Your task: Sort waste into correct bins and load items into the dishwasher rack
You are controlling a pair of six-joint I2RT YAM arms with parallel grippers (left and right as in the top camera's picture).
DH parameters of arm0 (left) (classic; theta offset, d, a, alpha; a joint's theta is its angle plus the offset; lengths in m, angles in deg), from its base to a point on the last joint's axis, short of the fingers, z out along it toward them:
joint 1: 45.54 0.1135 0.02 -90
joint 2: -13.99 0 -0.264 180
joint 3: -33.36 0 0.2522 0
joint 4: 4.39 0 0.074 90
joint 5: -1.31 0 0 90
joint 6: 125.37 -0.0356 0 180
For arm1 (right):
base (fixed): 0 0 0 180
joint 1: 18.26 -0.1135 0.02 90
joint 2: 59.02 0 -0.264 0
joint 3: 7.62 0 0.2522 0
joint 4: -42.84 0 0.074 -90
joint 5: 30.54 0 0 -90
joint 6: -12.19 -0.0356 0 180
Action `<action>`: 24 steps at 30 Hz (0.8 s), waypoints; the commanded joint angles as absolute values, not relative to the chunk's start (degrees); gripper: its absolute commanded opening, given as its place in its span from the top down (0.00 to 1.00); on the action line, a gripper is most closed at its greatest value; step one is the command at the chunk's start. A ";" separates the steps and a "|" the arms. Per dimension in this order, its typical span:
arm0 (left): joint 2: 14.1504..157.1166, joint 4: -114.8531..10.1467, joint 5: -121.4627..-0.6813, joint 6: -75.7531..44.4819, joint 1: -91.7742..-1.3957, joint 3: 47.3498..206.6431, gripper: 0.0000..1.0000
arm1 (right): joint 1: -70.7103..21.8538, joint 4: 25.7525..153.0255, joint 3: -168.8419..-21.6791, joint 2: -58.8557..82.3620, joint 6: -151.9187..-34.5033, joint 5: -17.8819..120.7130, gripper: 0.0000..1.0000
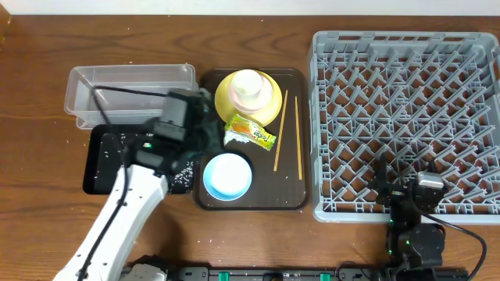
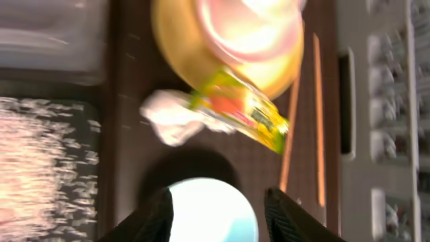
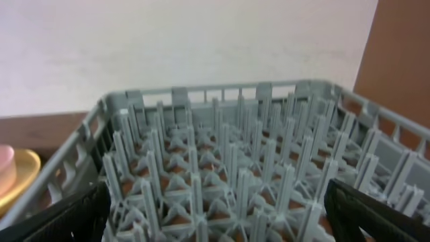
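Observation:
My left gripper hangs open and empty over the brown tray's left side, above the light blue bowl. Just ahead of it lie the crumpled white tissue and the yellow-green wrapper. Beyond them a white bowl sits on the yellow plate. Two chopsticks lie right of the plate. Rice grains cover the black tray, with the clear tub behind it. My right gripper stands open over the near edge of the grey rack.
The brown serving tray lies between the black tray and the rack. A black cable crosses the clear tub. My left arm reaches in from the front left. Bare wooden table shows around everything.

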State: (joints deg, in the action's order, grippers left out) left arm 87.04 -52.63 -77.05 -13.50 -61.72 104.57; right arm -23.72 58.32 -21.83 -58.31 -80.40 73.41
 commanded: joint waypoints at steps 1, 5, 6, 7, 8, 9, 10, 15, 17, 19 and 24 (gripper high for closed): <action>84.53 -52.76 -77.38 -13.61 -58.01 105.38 0.51 | -24.33 59.50 -21.70 -58.42 -80.97 73.00 0.01; 81.91 -52.80 -77.40 -13.61 -53.37 105.38 0.42 | -24.33 57.90 -21.70 -58.42 -82.41 67.73 0.01; 81.32 -53.09 -77.40 -13.61 -52.34 105.38 0.40 | -24.33 56.24 -21.70 -58.42 -85.26 65.59 0.01; 80.99 -53.44 -77.40 -13.61 -51.73 105.38 0.36 | -24.33 55.76 -21.94 -58.42 -86.48 64.21 0.01; 80.57 -53.98 -77.42 -13.64 -51.03 105.38 0.32 | -24.33 56.33 -22.71 -58.35 -87.07 63.69 0.01; 80.42 -54.46 -77.42 -13.64 -50.60 105.38 0.28 | -24.33 57.75 -23.97 -58.20 -87.46 63.82 0.01; 80.40 -54.68 -77.42 -13.64 -50.33 105.38 0.23 | -24.33 59.41 -25.46 -57.87 -87.46 64.08 0.01; 80.88 -54.77 -77.42 -13.64 -50.20 105.38 0.17 | -24.33 71.21 -40.04 -50.18 -88.82 64.02 0.01; 81.08 -54.79 -77.42 -13.61 -50.20 105.38 0.16 | -24.33 76.22 -48.32 -43.58 -89.91 63.43 0.01; 81.14 -54.79 -77.42 -13.64 -50.20 105.38 0.14 | -24.35 83.11 -58.14 -35.73 -90.70 62.05 0.01; 81.14 -54.77 -77.42 -13.61 -50.20 105.38 0.12 | -24.50 104.98 -86.29 -13.00 -91.72 53.94 0.01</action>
